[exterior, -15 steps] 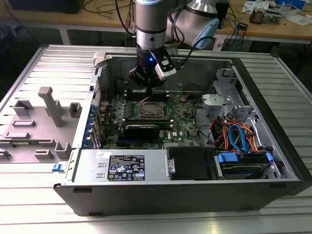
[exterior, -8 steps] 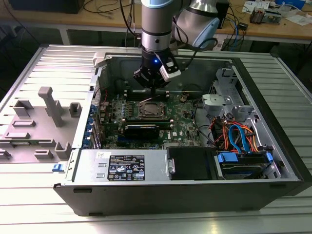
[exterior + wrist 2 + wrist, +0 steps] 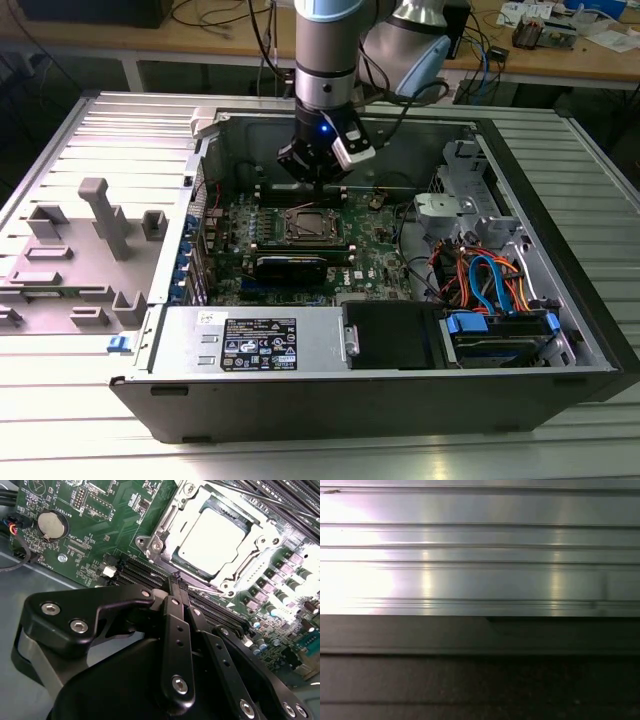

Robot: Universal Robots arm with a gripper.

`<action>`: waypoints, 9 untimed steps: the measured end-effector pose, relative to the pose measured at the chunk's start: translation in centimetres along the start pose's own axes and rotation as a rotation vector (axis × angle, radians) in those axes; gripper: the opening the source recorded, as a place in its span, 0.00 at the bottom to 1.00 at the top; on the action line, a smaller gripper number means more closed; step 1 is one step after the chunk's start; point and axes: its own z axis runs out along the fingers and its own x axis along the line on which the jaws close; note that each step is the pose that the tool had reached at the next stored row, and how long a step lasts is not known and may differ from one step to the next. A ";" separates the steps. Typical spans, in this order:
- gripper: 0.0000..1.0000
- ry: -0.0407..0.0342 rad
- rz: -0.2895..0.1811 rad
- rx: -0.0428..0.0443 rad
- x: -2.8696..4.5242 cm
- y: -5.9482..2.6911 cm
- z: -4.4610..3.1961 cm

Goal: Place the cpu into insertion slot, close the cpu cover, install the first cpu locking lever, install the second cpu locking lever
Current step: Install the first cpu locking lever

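The cpu (image 3: 214, 539), a pale silvery square, lies in the insertion slot (image 3: 150, 542) on the green board. The cpu cover (image 3: 167, 517), a silver frame, lies down around it with the chip showing through its window. In the exterior view the same socket (image 3: 309, 226) sits mid-board inside the open computer case. My gripper (image 3: 318, 182) hangs just above and behind the socket. In the second wrist view its black fingers (image 3: 176, 587) are pressed together with nothing between them, and the gripper (image 3: 178, 579) is tipped over the black memory slots beside the socket.
Long black memory slots (image 3: 150, 575) flank the socket. A coin battery (image 3: 52, 524) sits on the board. The case holds a power supply (image 3: 255, 340), a drive with blue and orange cables (image 3: 490, 285), and steep metal walls (image 3: 330, 120). A grey fixture (image 3: 95, 240) lies outside on the ribbed table.
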 end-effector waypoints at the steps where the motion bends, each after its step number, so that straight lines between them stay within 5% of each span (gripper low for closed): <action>1: 0.11 0.0001 0.000 0.0001 -0.01 0.00 0.04; 9: 0.11 0.0005 0.000 0.0001 -0.20 0.00 0.81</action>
